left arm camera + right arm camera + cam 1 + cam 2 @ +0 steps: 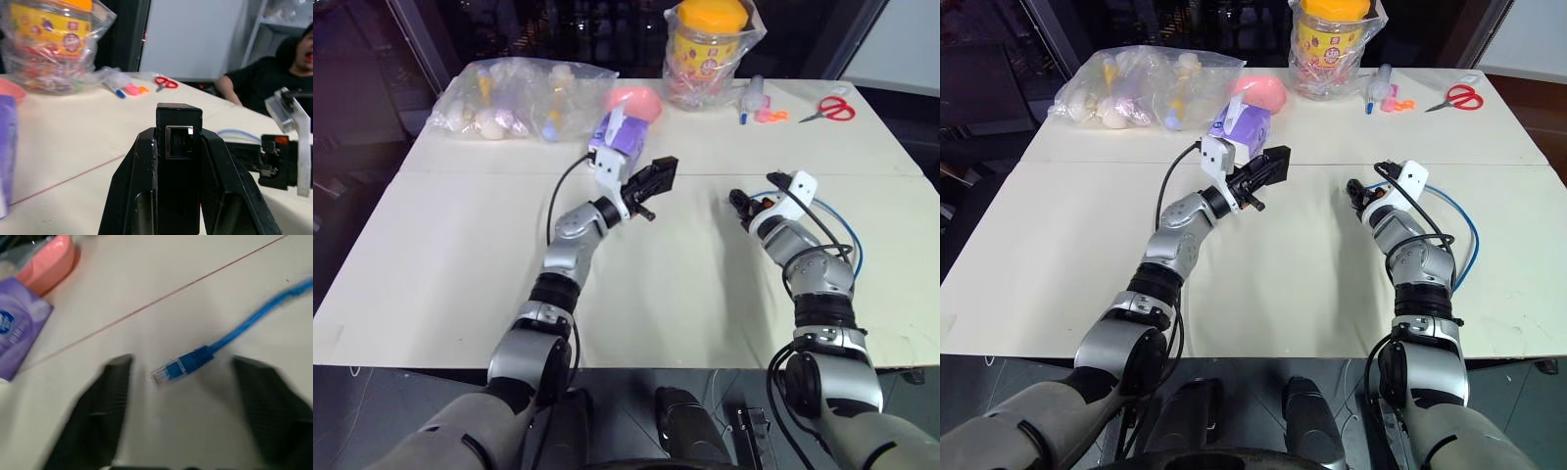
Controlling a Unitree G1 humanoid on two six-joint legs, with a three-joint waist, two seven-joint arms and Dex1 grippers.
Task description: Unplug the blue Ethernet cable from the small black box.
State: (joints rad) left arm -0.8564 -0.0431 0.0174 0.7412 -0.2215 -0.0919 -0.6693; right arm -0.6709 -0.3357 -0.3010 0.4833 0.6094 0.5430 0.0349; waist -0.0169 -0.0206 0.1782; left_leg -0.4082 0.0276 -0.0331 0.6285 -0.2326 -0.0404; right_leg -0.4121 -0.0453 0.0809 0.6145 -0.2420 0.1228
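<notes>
One small black box (pixel 178 161) is seen clamped between the two fingers of the left claw (pixel 651 181), which is closed tight on it; the box's single port faces back toward the left wrist and nothing is plugged into it. One blue Ethernet cable (pixel 230 335) is seen lying loose on the table (pixel 460 255), its clear plug between the two spread fingers of the right claw (pixel 183 396), touched by neither; the right claw is wide open and has hold of nothing. From the plug the cable is led away beyond the right claw's fingertips and is looped round on the table behind the right wrist. The two claws are kept well apart, the box in the left one raised above the table, the right one held low over it. The left forearm is stretched forward and angled toward the right claw, its claw tipped slightly upward; the right forearm is stretched forward with its claw tilted a little down toward the plug. Beyond the left claw one purple tissue box (pixel 1242 124) is stood, with one pink bowl (pixel 1261 93) just past it. Farther off are counted two clear bags, one holding a yellow-lidded jar (pixel 710 44), the other small toys (pixel 514 98), one pair of red scissors (pixel 829 109) and a few small pens (pixel 754 106). One person (pixel 274 83) is seated past the table's edge.
</notes>
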